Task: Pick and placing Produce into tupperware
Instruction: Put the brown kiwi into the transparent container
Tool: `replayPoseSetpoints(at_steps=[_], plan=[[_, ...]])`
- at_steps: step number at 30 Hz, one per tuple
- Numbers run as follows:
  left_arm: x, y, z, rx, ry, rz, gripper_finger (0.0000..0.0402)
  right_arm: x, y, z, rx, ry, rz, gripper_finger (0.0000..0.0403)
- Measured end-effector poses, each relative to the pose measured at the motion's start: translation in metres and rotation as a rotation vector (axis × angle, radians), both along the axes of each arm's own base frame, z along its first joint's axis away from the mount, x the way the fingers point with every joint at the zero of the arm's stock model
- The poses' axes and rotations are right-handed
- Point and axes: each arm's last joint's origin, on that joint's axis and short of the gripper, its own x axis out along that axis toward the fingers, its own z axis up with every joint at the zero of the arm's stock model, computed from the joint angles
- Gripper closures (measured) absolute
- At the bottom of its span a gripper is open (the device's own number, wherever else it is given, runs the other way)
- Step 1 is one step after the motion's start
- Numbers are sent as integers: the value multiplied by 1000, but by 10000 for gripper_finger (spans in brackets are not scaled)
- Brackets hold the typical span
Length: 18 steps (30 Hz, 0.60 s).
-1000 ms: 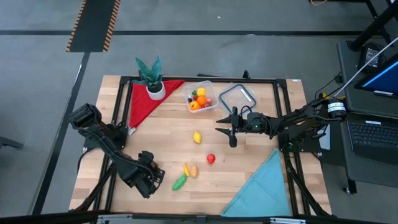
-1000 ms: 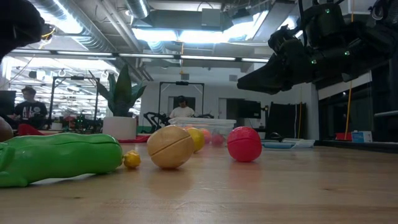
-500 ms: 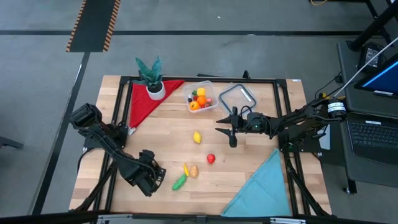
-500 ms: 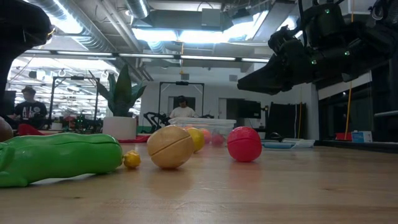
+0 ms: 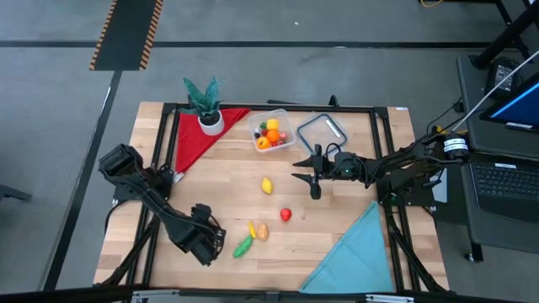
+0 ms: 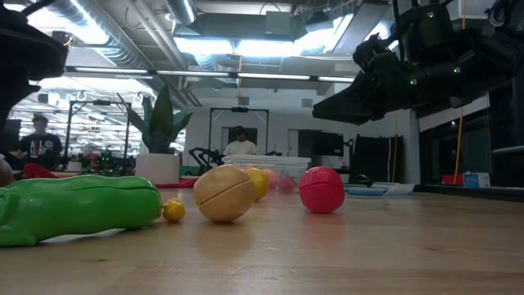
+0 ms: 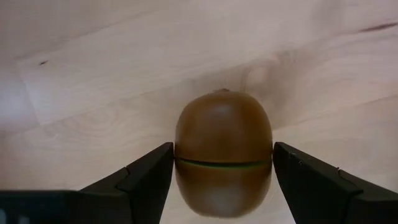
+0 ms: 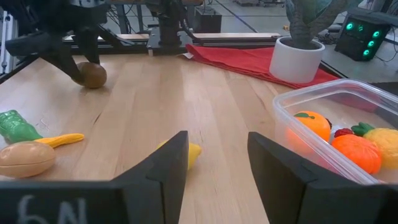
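Loose produce on the table: six – yellow lemon [image 5: 267, 186], red ball [image 5: 285, 215], tan piece [image 5: 263, 231], yellow strip [image 5: 251, 229], green pod [image 5: 242, 247], brown kiwi [image 7: 222, 158]
Tupperware [image 5: 283, 120]: one
Lid [image 5: 321, 132]: one
Cloths: two – red cloth [image 5: 195, 136], blue cloth [image 5: 354, 257]
Potted plant [image 5: 206, 105]: one

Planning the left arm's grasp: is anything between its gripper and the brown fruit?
Nothing visible. The brown fruit already sits between the open fingers of the left gripper, on bare table.
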Motion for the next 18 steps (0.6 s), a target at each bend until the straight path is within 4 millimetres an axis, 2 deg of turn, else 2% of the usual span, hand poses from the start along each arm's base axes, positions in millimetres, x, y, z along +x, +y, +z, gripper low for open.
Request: replayPoseSetpoints(at_steps=[6,18], plan=[[5,5,-1,2,6,-5,137,0,0,0,0,0,0,234],[7,3,-1,-24,2,-35,137,0,0,0,0,1,0,234]])
